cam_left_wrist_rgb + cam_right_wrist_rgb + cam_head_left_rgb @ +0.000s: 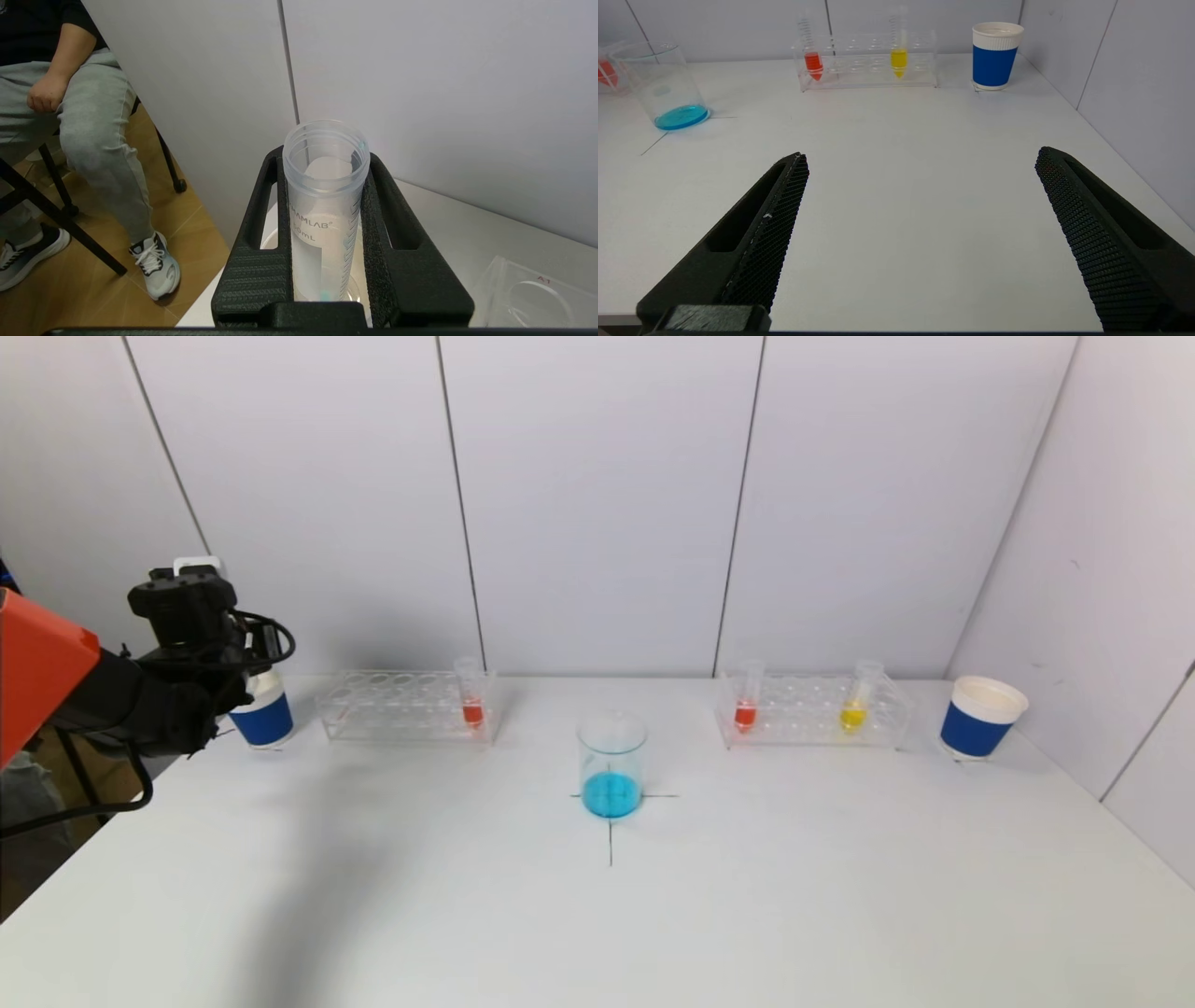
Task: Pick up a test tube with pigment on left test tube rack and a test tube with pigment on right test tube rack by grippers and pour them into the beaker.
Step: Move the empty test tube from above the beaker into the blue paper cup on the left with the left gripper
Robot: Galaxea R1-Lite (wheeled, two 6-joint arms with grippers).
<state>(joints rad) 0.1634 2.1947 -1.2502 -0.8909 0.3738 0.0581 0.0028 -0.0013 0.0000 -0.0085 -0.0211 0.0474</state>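
Left wrist view: your left gripper (326, 219) clamps an emptied tube (325, 196) above the cup (262, 712), evidently for disposal; right gripper (920, 233) idles, jaws wide.

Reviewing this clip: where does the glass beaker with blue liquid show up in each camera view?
Head view: beaker at table centre, on the drawn cross, between the two racks.
Left wrist view: not in it; the left gripper holds an emptied test tube.
Right wrist view: beaker at the upper left, beyond the open right gripper.
Shared landmark: right test tube rack.
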